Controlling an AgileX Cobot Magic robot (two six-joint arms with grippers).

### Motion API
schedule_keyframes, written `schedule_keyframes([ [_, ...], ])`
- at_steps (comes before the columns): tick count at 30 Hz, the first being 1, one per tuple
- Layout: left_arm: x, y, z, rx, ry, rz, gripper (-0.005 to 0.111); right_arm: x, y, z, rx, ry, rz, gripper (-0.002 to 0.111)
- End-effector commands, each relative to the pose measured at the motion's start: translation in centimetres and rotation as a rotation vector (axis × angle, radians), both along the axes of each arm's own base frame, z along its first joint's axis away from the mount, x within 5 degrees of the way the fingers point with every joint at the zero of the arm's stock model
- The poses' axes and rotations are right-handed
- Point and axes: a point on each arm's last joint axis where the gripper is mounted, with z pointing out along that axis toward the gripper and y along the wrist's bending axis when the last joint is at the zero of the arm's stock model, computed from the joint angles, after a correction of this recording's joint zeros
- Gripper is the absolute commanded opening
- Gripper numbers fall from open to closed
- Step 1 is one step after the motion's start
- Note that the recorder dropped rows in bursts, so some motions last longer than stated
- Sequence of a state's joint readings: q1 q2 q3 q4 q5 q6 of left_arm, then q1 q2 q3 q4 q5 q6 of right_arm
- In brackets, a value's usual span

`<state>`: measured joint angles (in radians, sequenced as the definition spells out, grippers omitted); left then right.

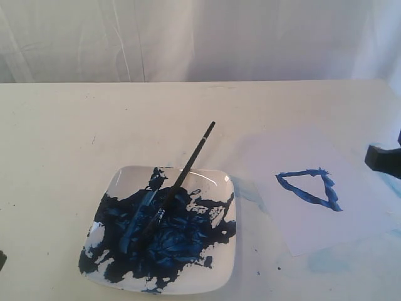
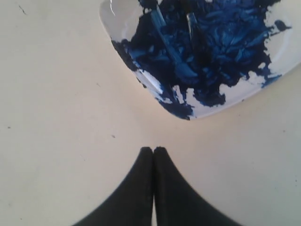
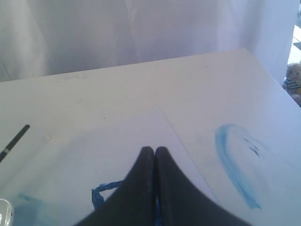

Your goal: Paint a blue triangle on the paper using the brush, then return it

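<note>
The brush (image 1: 182,177) lies free, its bristle end in the dark blue paint of the square white plate (image 1: 219,276) and its black handle sticking out over the plate's far rim. A tip of that handle (image 3: 14,141) shows in the right wrist view. To the plate's right lies the white paper (image 1: 319,226) carrying the blue triangle (image 1: 310,188). My right gripper (image 3: 154,149) hovers shut and empty above the paper, covering most of the triangle (image 3: 101,192) in its own view. In the exterior view only a black part of the right arm (image 1: 383,158) shows at the right edge. My left gripper (image 2: 153,149) is shut and empty over bare table near the plate (image 2: 287,52).
A pale blue curved smear (image 3: 233,165) marks the table beside the paper. Faint blue stains (image 1: 326,260) lie near the paper's front edge. A white curtain (image 1: 188,37) hangs behind the table's far edge.
</note>
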<state>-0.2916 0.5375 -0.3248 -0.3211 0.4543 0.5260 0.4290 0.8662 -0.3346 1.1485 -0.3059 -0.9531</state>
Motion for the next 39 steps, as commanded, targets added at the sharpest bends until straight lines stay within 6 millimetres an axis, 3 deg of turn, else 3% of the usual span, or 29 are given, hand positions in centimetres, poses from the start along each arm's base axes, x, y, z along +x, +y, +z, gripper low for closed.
schedule_keyframes([
  [1, -0.4, 0.1, -1.3, 0.009, 0.048, -0.003, 0.000, -0.9, -0.6, -0.8, -0.018, -0.003, -0.014, 0.000],
  [27, -0.4, 0.3, -0.8, -0.019, -0.029, 0.030, 0.000, -0.8, -0.7, -0.7, -0.016, -0.008, -0.025, 0.000],
  [34, -2.6, 2.0, -1.6, -0.031, -0.316, 0.146, 0.000, -0.8, -0.7, -0.7, -0.016, -0.008, -0.025, 0.000],
  [39, -3.1, 3.1, -3.8, -0.058, -0.526, 0.308, 0.000, -0.8, -0.7, -0.7, -0.016, -0.008, -0.025, 0.000],
])
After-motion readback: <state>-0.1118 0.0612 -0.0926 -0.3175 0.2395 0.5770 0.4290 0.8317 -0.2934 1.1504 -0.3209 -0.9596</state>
